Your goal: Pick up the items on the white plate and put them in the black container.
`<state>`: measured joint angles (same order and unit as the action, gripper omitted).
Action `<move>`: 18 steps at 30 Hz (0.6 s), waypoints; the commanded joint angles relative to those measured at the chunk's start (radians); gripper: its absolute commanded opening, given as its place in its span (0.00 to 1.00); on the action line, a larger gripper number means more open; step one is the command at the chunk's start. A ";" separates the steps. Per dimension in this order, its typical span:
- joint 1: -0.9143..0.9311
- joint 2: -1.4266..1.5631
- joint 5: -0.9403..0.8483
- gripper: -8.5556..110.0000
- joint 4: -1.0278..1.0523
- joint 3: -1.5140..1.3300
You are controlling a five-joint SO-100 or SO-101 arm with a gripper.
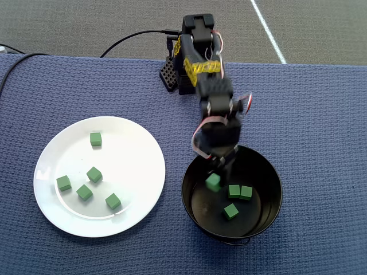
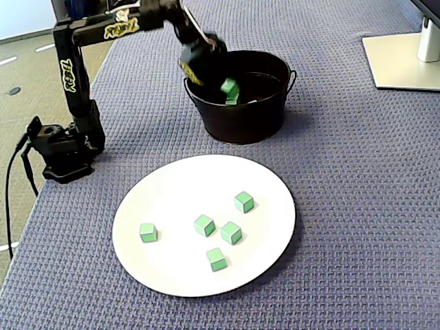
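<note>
I am seeing a blue woven cloth (image 1: 321,103) covering the table, with grey floor (image 1: 86,23) beyond its far edge. In the overhead view, the white plate (image 1: 137,143) is sitting at left, carrying five green cubes (image 1: 94,174). To its right, the black container (image 1: 269,166) is holding three cubes (image 1: 231,211). The gripper (image 1: 217,176) is hanging over the container's left rim, its fingers closed around one green cube (image 1: 213,183). Bare cloth is lying open to the right of the container.
</note>
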<state>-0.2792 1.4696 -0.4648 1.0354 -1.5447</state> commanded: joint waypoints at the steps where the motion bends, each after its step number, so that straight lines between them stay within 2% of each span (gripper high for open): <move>1: -0.031 0.014 0.028 0.15 -0.112 -0.114; 3: -0.034 0.054 0.048 0.29 -0.048 -0.051; 5: -0.003 0.126 0.110 0.37 0.075 0.091; 8: 0.129 0.233 0.227 0.35 0.276 0.400; 10: 0.282 0.281 0.206 0.32 0.422 0.606; 12: 0.468 0.316 0.060 0.31 0.555 0.726; 14: 0.666 0.351 -0.124 0.31 0.595 0.666; 18: 0.950 0.371 -0.482 0.29 0.402 0.244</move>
<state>0.4142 1.8009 -0.6519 1.5401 -1.0370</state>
